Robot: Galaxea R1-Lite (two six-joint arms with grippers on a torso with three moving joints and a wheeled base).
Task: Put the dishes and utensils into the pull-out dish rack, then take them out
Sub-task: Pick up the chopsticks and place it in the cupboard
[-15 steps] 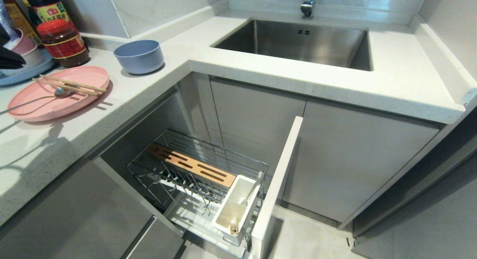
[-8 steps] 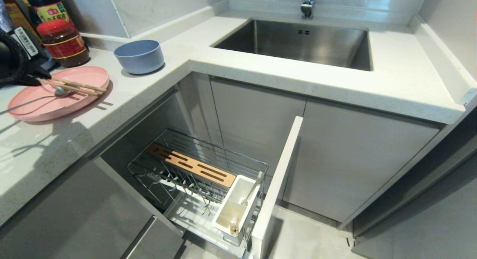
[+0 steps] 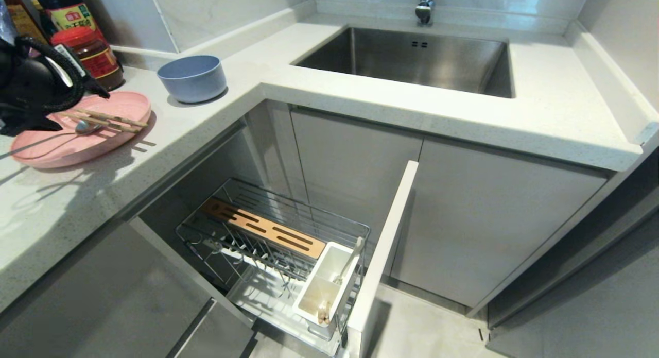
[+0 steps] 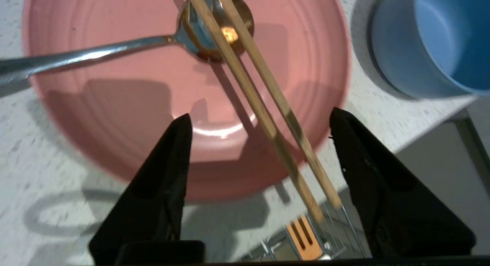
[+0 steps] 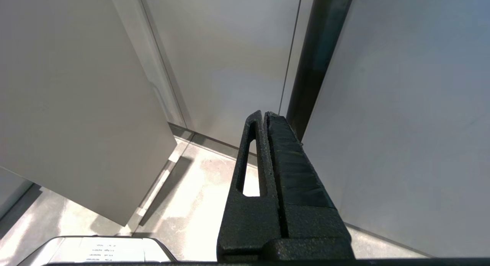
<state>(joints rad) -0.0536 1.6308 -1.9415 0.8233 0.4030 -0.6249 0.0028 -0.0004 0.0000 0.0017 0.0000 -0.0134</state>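
Observation:
The pink plate [image 3: 77, 147] [image 4: 115, 86] lies on the counter at the far left. Across it rest the wooden chopsticks [image 3: 110, 120] [image 4: 260, 101], their ends overhanging the rim, and a metal spoon [image 3: 82, 126] [image 4: 95, 55]. My left gripper [image 3: 77, 111] [image 4: 259, 113] hovers open just above the plate, its fingers straddling the chopsticks without touching them. The pale blue bowl [image 3: 193, 78] [image 4: 432, 40] stands beside the plate. Below the counter the pull-out dish rack [image 3: 350, 225] is drawn out, with its white utensil box [image 3: 329, 283]. My right gripper [image 5: 262, 115] is shut and parked low by the cabinets.
A red-lidded jar [image 3: 90, 59] and bottles [image 3: 64, 10] stand behind the plate against the wall. A wooden slotted block [image 3: 262, 226] sits in the rack. The rack's cabinet front [image 3: 386, 244] juts into the floor space. The sink [image 3: 412, 59] is at the back.
My left gripper has come in from the left edge to above the plate, and its fingers have opened. Plate, chopsticks, spoon and bowl have not moved.

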